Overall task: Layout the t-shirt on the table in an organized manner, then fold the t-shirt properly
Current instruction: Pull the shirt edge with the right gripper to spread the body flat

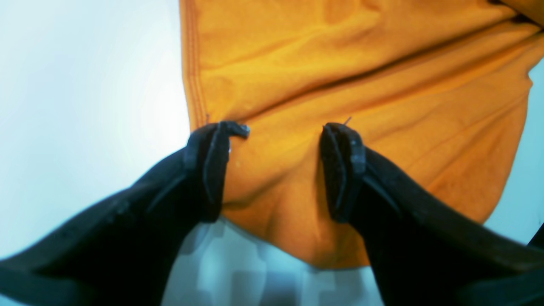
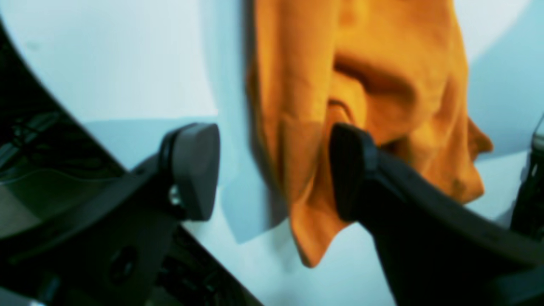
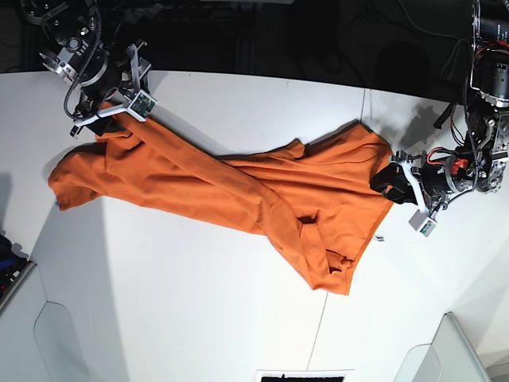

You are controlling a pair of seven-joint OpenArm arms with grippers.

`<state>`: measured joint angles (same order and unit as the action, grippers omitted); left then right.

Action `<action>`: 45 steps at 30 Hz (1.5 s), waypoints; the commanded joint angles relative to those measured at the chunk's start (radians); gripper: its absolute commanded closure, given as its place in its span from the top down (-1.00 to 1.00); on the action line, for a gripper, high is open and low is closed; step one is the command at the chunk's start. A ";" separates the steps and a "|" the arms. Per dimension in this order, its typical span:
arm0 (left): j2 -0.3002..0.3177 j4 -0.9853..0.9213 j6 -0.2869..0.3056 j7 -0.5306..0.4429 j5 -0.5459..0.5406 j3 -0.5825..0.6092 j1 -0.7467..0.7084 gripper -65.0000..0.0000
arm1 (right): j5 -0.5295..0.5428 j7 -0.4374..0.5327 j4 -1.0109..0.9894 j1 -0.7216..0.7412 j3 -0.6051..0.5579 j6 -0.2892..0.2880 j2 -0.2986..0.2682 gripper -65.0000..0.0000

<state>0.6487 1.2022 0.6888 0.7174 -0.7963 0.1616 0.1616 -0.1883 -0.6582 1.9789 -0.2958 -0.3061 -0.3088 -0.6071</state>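
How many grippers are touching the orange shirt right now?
2: the left gripper at the t-shirt's hem edge, the right gripper at the opposite end, both open.

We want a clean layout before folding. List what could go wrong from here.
1. The t-shirt lies twisted and bunched across the table; pulling its ends may tighten the twist.
2. The left gripper stands open over one hem and may pinch several layers.
3. The right gripper straddles a loose fold, which may slip out.

Black-and-white printed strip (image 3: 305,375) at near edge
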 commanded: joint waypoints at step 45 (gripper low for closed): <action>0.019 0.008 0.009 0.050 0.000 -0.006 0.007 0.16 | 0.165 0.150 -0.843 1.068 0.006 0.191 0.234 0.34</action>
<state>0.6506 1.2037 0.7006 0.7513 -0.8062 0.1585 0.1585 -0.0158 -0.5262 1.1225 0.7399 -0.3084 -0.1326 -0.3599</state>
